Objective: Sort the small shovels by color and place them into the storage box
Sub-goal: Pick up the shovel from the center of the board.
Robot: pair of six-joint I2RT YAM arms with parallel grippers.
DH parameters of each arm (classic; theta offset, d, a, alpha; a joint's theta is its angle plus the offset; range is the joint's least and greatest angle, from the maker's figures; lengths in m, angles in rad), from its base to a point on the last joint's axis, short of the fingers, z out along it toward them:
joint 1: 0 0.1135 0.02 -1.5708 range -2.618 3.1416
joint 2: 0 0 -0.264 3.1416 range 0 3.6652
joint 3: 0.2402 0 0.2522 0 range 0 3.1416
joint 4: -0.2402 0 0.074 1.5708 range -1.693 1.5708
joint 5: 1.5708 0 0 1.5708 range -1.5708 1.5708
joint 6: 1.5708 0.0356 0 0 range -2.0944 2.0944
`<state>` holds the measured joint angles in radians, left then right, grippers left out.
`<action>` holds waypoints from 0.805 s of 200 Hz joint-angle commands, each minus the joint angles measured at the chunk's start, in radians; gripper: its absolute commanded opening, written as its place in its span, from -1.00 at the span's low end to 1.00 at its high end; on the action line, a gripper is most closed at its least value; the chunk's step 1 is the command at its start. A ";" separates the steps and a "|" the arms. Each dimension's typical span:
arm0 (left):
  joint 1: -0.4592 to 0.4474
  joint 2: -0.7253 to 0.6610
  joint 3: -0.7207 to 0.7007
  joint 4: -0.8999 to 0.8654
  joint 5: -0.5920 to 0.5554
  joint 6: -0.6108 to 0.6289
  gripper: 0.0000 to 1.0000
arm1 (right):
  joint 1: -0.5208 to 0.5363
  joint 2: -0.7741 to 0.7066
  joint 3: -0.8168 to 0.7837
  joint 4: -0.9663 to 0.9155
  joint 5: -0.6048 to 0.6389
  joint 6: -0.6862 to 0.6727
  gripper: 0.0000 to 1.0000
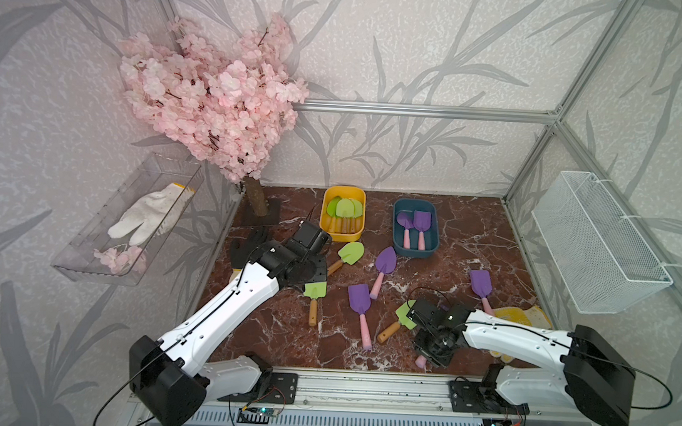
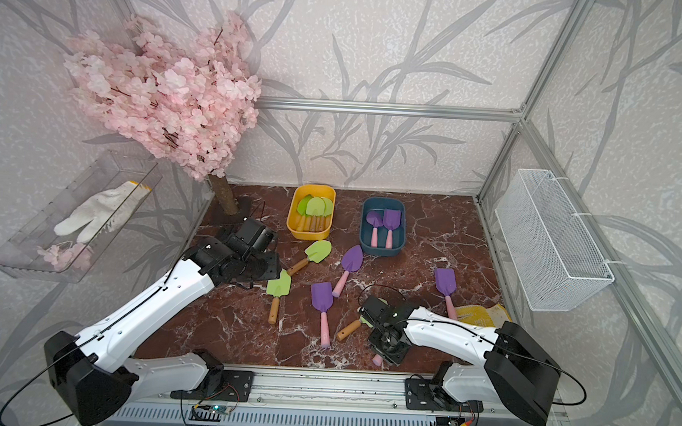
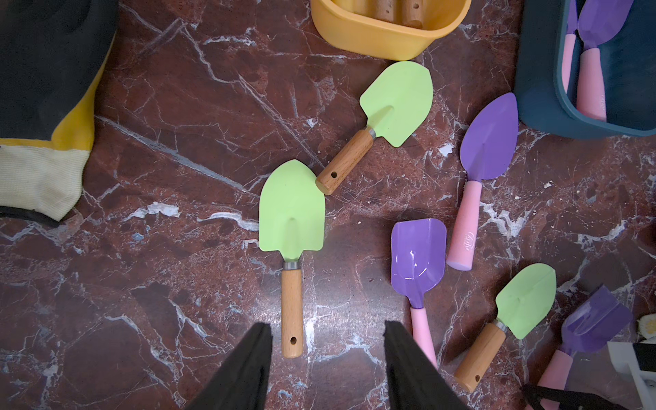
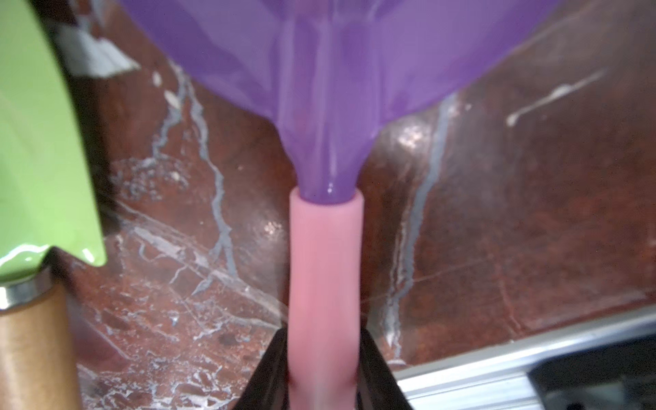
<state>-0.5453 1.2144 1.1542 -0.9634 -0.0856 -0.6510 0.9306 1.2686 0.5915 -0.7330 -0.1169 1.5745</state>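
**As the right jaws pinch a pink handle, a purple shovel waits near the front edge**

Where the right gripper (image 4: 324, 369) meets the purple shovel (image 4: 326, 71), its jaws are pressed tight on the pink handle (image 4: 326, 269), a little way back from the blade's neck. The handle keeps its shape under them, so it is probably firm and grippy. This shovel sits at the near edge of the marble top (image 1: 470, 245), under the right wrist and just beside a green shovel (image 1: 404, 314). Whether it is off the surface I cannot tell.

I judge it light and stiff, with a glossy blade that would slip. The handle is therefore the place to hold, and a grip nearer the blade would curb drooping. Its likely home is the blue box (image 1: 414, 253), which holds two purple shovels; the yellow box (image 1: 340, 236) holds green ones. The left gripper (image 3: 327, 330) hangs spread and empty beside a wooden handle (image 3: 291, 312).
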 commanded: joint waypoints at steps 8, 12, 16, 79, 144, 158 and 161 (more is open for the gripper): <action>-0.002 0.006 -0.017 0.005 -0.009 -0.003 0.09 | 0.006 -0.061 0.018 -0.099 0.090 0.014 -0.46; -0.002 0.008 -0.017 0.007 -0.009 -0.001 0.09 | 0.005 -0.070 0.022 -0.112 0.099 0.015 -0.46; -0.002 0.009 -0.017 0.006 -0.007 -0.001 0.09 | 0.005 -0.079 0.028 -0.124 0.112 0.014 -0.46; -0.002 0.038 -0.006 0.023 0.008 0.011 0.09 | -0.108 -0.155 0.269 -0.394 0.349 -0.277 -0.48; -0.002 0.059 0.012 0.037 0.011 0.014 0.09 | -0.433 0.060 0.638 -0.380 0.236 -0.918 -0.48; -0.001 0.064 0.013 0.038 0.016 0.014 0.09 | -0.483 0.124 0.721 -0.365 0.188 -1.025 -0.48; -0.002 0.065 0.013 0.039 0.016 0.014 0.09 | -0.493 0.141 0.739 -0.364 0.177 -1.042 -0.48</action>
<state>-0.5453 1.2686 1.1492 -0.9310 -0.0742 -0.6468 0.4969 1.3354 1.2232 -1.0962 0.1246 0.8158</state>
